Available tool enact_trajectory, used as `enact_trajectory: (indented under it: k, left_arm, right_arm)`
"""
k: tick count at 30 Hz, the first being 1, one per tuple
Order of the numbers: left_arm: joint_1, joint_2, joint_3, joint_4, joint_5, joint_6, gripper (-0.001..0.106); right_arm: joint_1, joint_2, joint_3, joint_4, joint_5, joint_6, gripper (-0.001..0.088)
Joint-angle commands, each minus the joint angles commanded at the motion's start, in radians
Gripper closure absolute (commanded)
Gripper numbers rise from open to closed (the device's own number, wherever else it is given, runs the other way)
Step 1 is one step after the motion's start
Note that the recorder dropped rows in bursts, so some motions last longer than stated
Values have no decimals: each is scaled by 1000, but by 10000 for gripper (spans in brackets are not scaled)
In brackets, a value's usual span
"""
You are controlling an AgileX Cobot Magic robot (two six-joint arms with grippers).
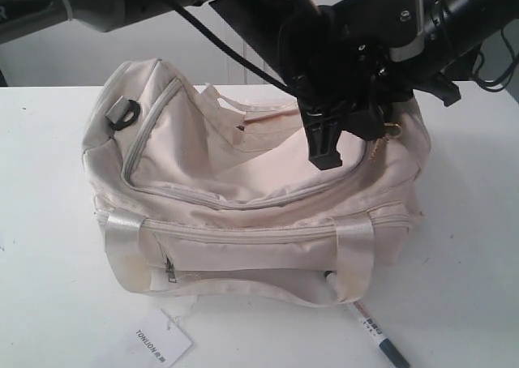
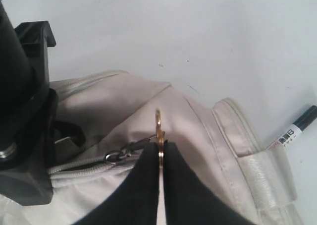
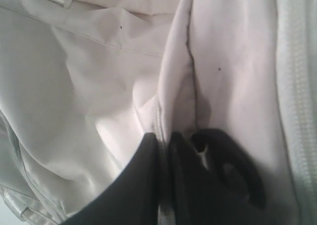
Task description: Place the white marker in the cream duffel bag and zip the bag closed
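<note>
White table [image 1: 49, 303], marker [image 1: 377, 331] lies slanted by the bag [image 1: 243, 173] corner on the right arm's side. Right gripper [image 3: 166, 145] is clamped on bag fabric, left gripper [image 2: 159, 150] pinches the gold zipper pull [image 2: 158, 123].

A robotics lab bench: bare white table [image 1: 49, 222], plain wall [image 1: 49, 60], black robot arms [image 1: 243, 11].

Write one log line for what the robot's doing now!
left gripper: shut on gold zipper pull | right gripper: pinching cream duffel bag | white marker: on table beside bag
</note>
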Motion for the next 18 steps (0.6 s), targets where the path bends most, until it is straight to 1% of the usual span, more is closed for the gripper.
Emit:
enact_trajectory:
  k: [3,11,18]
  left_arm:
    - [0,0,0,0,27,-42,1053]
    - [0,0,0,0,97,-51,1053]
    - [0,0,0,0,134,-58,1053]
  right_arm:
    - [0,0,0,0,-7,4,868]
    - [0,0,0,0,-15,6,868]
    - [0,0,0,0,-24,6,868]
